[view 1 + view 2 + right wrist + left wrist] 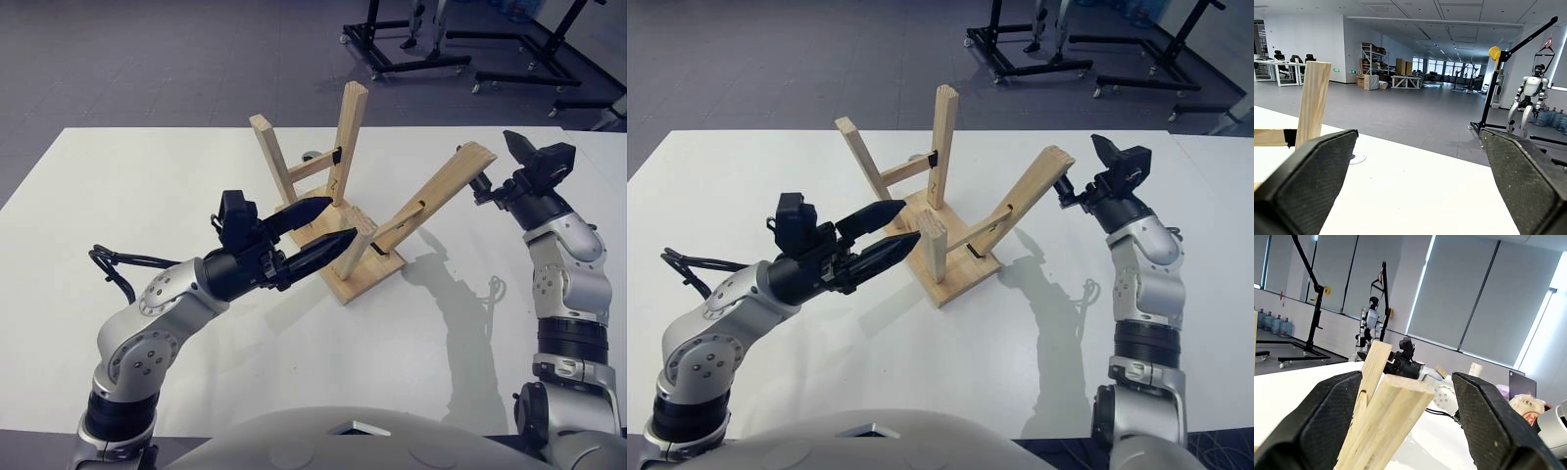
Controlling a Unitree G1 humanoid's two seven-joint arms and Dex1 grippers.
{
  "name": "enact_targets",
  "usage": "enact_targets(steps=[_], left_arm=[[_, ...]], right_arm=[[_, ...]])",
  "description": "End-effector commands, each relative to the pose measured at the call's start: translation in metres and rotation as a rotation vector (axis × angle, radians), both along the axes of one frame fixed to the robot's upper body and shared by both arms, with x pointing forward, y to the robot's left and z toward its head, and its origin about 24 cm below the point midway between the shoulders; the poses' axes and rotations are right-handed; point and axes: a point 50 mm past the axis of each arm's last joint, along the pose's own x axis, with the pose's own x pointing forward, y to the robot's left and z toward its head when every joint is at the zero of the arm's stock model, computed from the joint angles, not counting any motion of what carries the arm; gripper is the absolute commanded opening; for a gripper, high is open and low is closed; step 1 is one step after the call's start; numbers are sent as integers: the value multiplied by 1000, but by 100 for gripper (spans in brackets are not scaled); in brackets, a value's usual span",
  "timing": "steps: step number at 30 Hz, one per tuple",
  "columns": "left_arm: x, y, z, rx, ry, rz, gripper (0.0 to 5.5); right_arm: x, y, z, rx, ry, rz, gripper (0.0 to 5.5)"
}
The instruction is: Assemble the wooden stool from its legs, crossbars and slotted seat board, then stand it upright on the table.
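Left eye view, frame centre: pale wooden stool (345,137) upside down on the white table (147,186), seat board (364,280) lying flat. Left pincer (342,218) partly open around the nearest leg (361,245). Right pincer (537,157), upper right, wide open beside the slanting leg (441,191).

Upturned stool (370,270) on white table (147,196)

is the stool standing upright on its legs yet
No, the seat board lies flat on the table and the legs point up into the air.
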Motion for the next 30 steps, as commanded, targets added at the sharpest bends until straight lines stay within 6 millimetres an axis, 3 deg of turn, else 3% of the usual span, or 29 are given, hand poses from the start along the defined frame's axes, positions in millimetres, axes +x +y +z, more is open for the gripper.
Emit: enact_targets(steps=[1, 4, 13, 30], left_arm=[[7, 4, -12, 126, 6, 34, 336], [15, 3, -20, 181, 6, 77, 336], [19, -4, -17, 160, -4, 68, 336], [23, -11, -21, 162, -1, 78, 336]], right_arm=[[3, 7, 4, 6, -30, 11, 458], [4, 12, 5, 10, -40, 26, 458], [3, 20, 4, 2, -41, 75, 458], [-11, 64, -1, -105, 9, 347, 458]])
